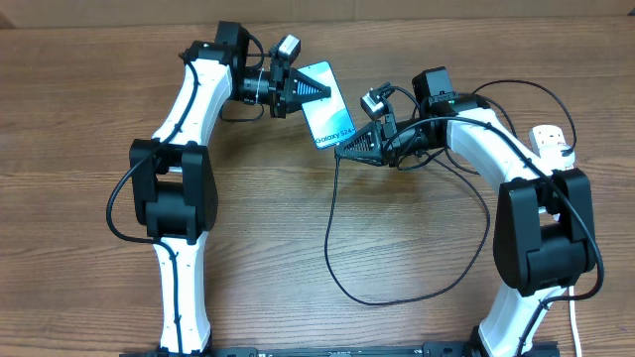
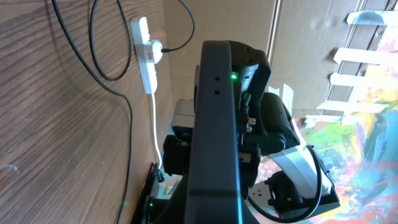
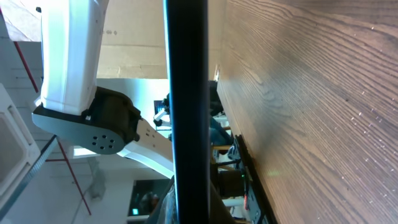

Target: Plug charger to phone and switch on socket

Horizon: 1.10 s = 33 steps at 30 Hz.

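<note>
Up near the far side of the wooden table (image 1: pixel 278 288), the left gripper (image 1: pixel 303 91) is squeezing shut on the phone (image 1: pixel 327 104), pinching it by the end away from the words "Galaxy S24". The phone's light blue screen is facing up and it is sitting at a slant between the two arms. The right gripper (image 1: pixel 347 149) is reaching in from the other side and is touching the end of the phone where the words are. Its fingers are closed too. The charger (image 1: pixel 334 198), a thin black wire, is running up from the table right to this gripper's tip, so it is looking like the gripper is pinching the wire's end. The little plug tip is hidden, so I cannot tell if it is inside the phone. The wire is making a big loop on the wood and going off toward the socket (image 2: pixel 144 56). The socket is lying on the table well apart from the phone, past the right arm, with a white plug in it. A red switch (image 2: pixel 151 55) is showing on it, and a white cord (image 2: pixel 154 124) is trailing away from it. In both wrist views a dark thin bar is filling the middle, blocking the fingers.
</note>
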{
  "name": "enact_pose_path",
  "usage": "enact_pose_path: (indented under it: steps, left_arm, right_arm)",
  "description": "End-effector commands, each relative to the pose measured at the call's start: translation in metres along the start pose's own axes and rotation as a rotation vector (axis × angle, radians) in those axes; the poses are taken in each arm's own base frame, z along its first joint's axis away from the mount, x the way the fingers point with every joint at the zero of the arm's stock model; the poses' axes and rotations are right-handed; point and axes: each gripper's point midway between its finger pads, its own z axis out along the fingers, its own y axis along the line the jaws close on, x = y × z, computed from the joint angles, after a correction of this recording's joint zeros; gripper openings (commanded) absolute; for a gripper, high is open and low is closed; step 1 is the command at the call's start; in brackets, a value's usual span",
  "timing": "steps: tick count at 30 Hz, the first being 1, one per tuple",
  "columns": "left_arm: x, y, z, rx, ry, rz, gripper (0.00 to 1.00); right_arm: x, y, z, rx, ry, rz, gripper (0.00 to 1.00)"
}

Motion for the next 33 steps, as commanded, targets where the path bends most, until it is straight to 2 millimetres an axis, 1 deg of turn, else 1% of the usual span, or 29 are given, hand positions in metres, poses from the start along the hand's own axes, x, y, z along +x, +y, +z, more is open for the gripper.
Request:
enact_pose_path:
  steps: [1, 6, 14, 22, 33]
  left_arm:
    - [0.012, -0.019, 0.022, 0.078, 0.058, 0.002, 0.04]
    - [0.011, -0.019, 0.022, 0.078, 0.058, 0.006, 0.04]
    - [0.01, -0.017, 0.021, 0.068, 0.054, 0.014, 0.04]
    - [0.01, -0.016, 0.021, 0.057, 0.052, 0.002, 0.04]
    - [0.01, -0.016, 0.021, 0.06, 0.053, -0.005, 0.04]
  right_arm:
    - [-0.006, 0.01, -0.009, 0.017, -0.026, -0.039, 0.04]
    - [-0.002, 0.011, -0.003, 0.016, -0.01, -0.029, 0.04]
    - [0.007, 0.013, 0.016, 0.012, 0.039, -0.034, 0.04]
    - [0.011, 0.014, 0.023, 0.011, 0.059, -0.029, 0.04]
    - [0.027, 0.017, 0.045, 0.01, 0.124, -0.02, 0.04]
